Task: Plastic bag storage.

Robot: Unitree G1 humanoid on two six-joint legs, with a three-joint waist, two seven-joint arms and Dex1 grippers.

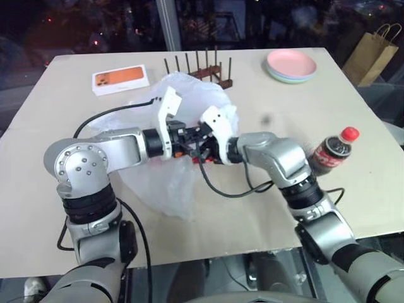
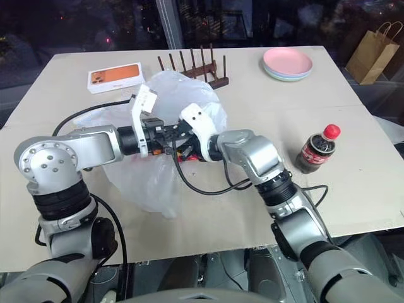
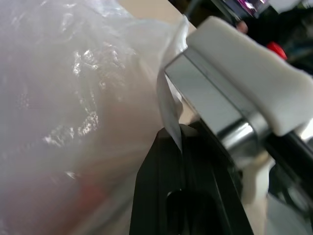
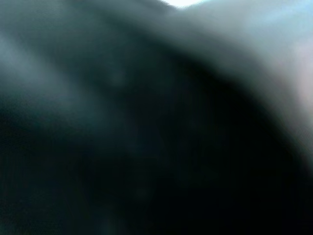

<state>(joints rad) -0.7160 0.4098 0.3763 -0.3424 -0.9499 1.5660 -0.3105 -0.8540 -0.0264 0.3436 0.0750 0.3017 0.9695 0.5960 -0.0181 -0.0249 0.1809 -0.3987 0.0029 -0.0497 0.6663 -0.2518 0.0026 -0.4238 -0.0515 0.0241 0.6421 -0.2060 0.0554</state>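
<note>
The bag (image 1: 165,178) is held bunched above the worktop (image 1: 265,189), pinched in the left hand (image 1: 187,137). The right hand (image 1: 201,144) is met just beside it, against the bag; its fingers' state cannot be told.

A large, thin, translucent white crinkly plastic bag (image 1: 165,183) lies bunched and rumpled mid-table, partly lifted.
</note>
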